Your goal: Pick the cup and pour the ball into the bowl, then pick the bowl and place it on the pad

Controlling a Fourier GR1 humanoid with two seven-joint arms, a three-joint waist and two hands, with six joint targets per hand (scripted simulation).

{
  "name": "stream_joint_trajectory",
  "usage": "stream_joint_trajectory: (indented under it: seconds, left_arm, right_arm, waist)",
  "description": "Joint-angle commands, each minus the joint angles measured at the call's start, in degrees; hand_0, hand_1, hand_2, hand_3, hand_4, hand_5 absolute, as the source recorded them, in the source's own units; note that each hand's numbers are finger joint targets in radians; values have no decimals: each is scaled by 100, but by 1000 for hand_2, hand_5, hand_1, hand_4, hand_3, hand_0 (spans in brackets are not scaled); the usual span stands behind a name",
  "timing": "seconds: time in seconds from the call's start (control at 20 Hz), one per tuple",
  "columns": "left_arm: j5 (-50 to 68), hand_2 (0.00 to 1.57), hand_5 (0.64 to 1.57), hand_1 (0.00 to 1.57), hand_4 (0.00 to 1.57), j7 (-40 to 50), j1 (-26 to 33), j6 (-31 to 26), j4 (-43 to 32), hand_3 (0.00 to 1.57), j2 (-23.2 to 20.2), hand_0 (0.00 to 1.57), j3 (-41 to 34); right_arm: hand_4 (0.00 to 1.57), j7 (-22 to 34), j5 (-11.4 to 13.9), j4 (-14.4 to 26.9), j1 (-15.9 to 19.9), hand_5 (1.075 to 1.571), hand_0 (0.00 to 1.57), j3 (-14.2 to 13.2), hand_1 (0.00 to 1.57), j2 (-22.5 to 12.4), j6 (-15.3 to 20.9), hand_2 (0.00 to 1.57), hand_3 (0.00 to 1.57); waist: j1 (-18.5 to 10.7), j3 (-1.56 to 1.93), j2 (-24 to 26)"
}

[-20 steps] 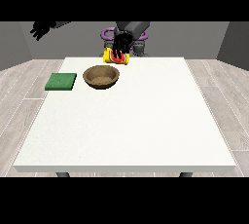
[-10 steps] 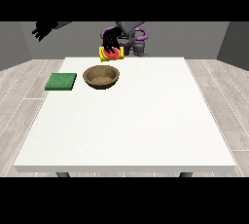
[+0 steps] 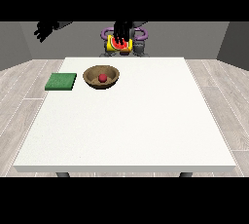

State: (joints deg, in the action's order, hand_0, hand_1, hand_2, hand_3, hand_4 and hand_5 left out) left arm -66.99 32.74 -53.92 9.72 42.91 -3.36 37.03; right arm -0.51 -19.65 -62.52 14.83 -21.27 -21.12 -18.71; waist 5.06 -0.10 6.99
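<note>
A large white table [image 3: 126, 121] fills most of the front view. On its far left part a green pad [image 3: 61, 81] lies flat, and just beside it, apart from it, a brown wooden bowl [image 3: 101, 77] stands upright. A red ball [image 3: 102, 78] is seen resting inside the bowl. Above the table's far edge a yellow and red cup [image 3: 119, 45] is held tilted, with the fingers of the hand nearer the view's right [image 3: 122, 32] curled round it. The hand at the view's left [image 3: 44, 29] is raised well away from the table, its fingers spread and nothing held.
</note>
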Motion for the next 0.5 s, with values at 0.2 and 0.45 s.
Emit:
stream_joint_trajectory:
  seconds: [0.2,0.45]
  left_arm:
    - [2650,143,1537,423,1223,-1208,397,1020,1370,14,-492,423,-2444]
    - [4743,0,1571,0,1092,-1815,411,395,2029,0,-447,0,-3918]
  right_arm:
    - [780,-91,147,15,-113,1558,0,-131,0,127,542,0,106]
    - [783,-147,237,32,-40,1555,0,-130,0,203,769,0,0]
  waist:
    - [-862,-68,-62]
    - [-1200,-67,-336]
